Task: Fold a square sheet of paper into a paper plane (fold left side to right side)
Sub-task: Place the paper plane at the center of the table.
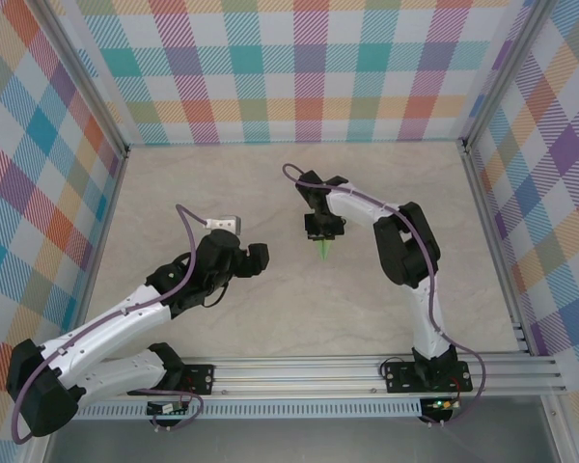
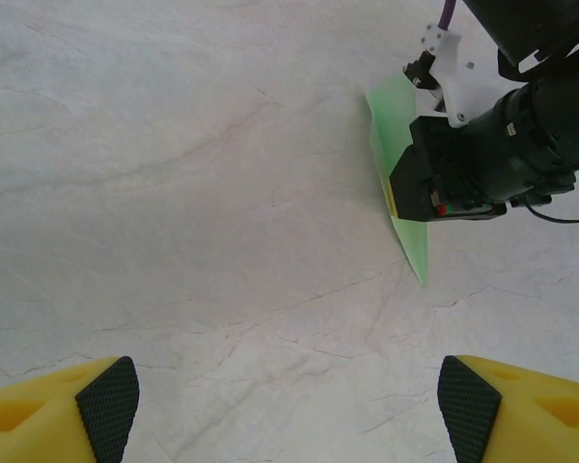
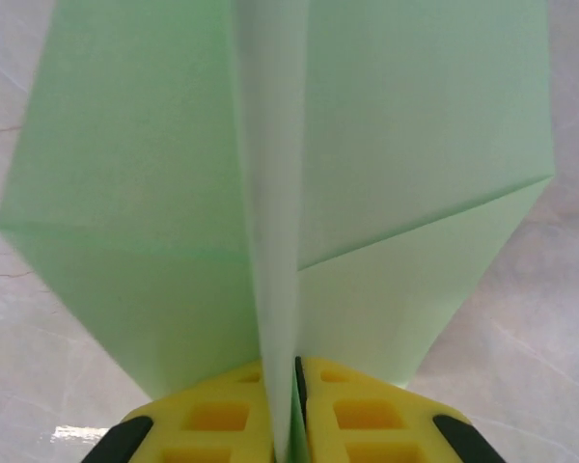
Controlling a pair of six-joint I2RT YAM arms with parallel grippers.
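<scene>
Top external view showed the right gripper pointing down at the table. The paper plane stuck out just past its fingertips as a small green point. The left gripper sat well apart from the plane, off to one side.

Left wrist view had the left gripper's two yellow fingers spread wide, their black pads facing each other across bare table with nothing between them. Well ahead of those fingertips, and over toward the right-hand one, the pale green plane hung under the right gripper's black body, its sharp tip aimed back toward the left fingers.

Right wrist view showed the right gripper's yellow fingers pressed together on the plane's centre crease. The two green wings spread out to either side ahead of the fingertips, above the pale table.
</scene>
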